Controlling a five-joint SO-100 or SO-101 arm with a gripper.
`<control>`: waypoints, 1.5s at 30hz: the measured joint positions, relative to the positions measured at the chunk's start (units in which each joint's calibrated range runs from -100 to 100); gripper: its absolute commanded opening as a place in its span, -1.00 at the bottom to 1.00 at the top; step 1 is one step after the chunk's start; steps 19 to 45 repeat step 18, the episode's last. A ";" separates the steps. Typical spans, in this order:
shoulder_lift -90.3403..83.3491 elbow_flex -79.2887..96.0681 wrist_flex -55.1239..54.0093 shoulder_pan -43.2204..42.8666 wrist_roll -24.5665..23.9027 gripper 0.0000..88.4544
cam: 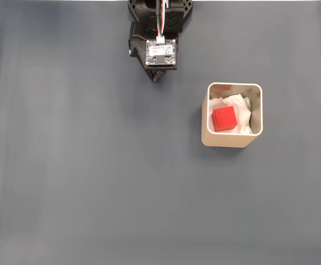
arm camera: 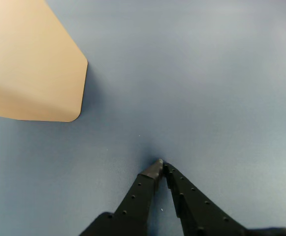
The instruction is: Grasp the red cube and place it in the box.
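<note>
Nearest the wrist camera, the gripper (arm camera: 161, 163) comes in from six o'clock with its two black fingers pressed together at the tips and nothing between them, low over the dark table cover (arm camera: 206, 73). Farther off, at about ten o'clock in that view, stands the beige outer wall of the box (arm camera: 32, 69), well apart from the fingertips.

In the fixed view the gripper (cam: 157, 77) sits at twelve o'clock, tucked near the arm's base. The box (cam: 233, 142) stands toward three o'clock of centre, and the red cube (cam: 224, 118) lies inside it on the white padding (cam: 238, 102), tilted a little and toward the nine o'clock wall.

The placing looks done, so the remaining risks are small. A sweep of the arm toward the box could clip its thin wall and shove or tip it. The crumpled padding could let the cube shift further if the box is jolted.
</note>
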 measured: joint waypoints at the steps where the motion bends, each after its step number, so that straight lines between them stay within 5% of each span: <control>1: 0.00 0.00 0.00 0.00 -0.05 -0.98; 45: -0.09 0.00 0.00 0.00 -0.05 -0.98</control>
